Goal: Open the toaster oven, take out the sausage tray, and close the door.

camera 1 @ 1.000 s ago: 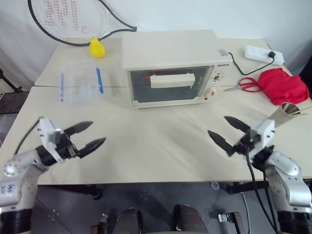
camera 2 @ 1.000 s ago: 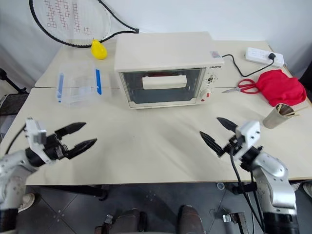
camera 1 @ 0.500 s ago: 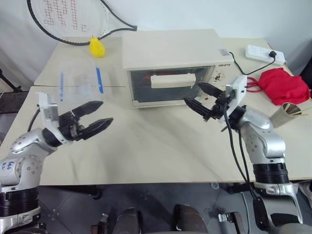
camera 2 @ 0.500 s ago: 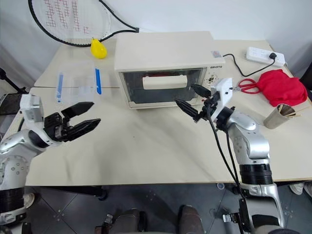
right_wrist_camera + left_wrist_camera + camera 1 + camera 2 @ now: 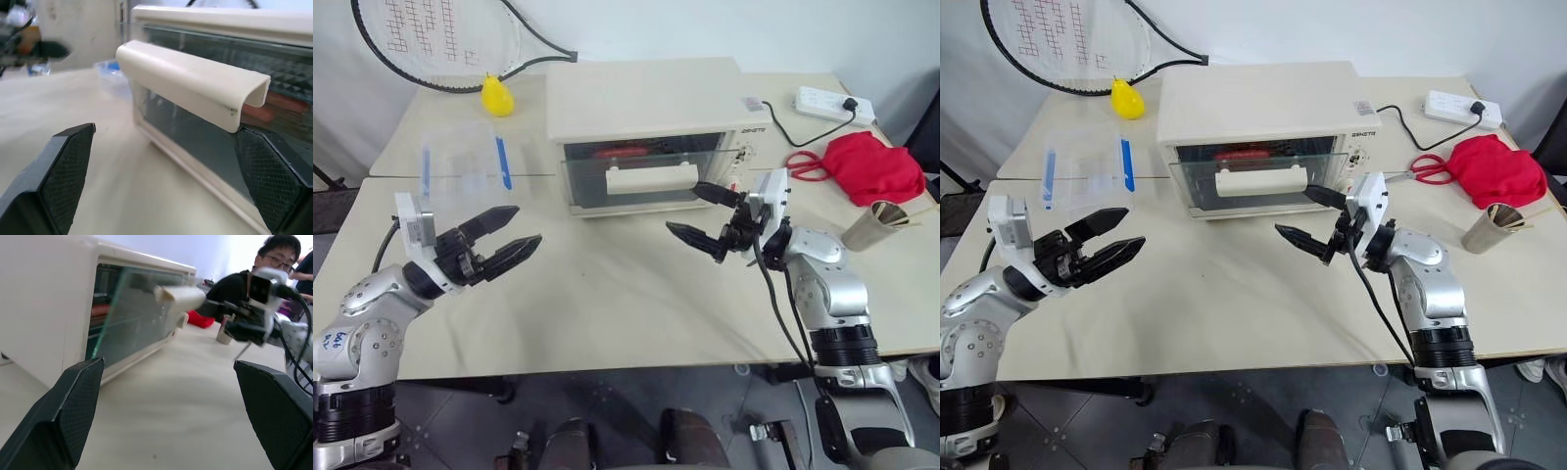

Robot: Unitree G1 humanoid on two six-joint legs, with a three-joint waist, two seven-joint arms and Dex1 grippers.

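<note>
The cream toaster oven [image 5: 646,98] stands at the back middle of the table. Its glass door [image 5: 646,181] leans out a little at the top, the bar handle [image 5: 651,178] in front of it. Reddish sausages [image 5: 623,152] show inside; the sausage tray under them is hard to make out. My right gripper [image 5: 682,207] is open and empty, its upper finger by the handle's right end; contact is unclear. In the right wrist view the handle [image 5: 195,83] lies just ahead between the fingers. My left gripper [image 5: 529,223] hovers open and empty over the table, left of the oven.
A clear box with blue clips [image 5: 460,166], a yellow fruit [image 5: 495,95] and a racket [image 5: 411,39] lie at the back left. Scissors [image 5: 808,166], a red cloth [image 5: 867,166], a power strip [image 5: 822,101] and a metal cup [image 5: 871,225] are on the right. A person [image 5: 274,254] sits beyond.
My right gripper swung from the table's front right up to the oven's handle. The handle has dropped slightly and the door top tips out. The left gripper rose a little toward the middle.
</note>
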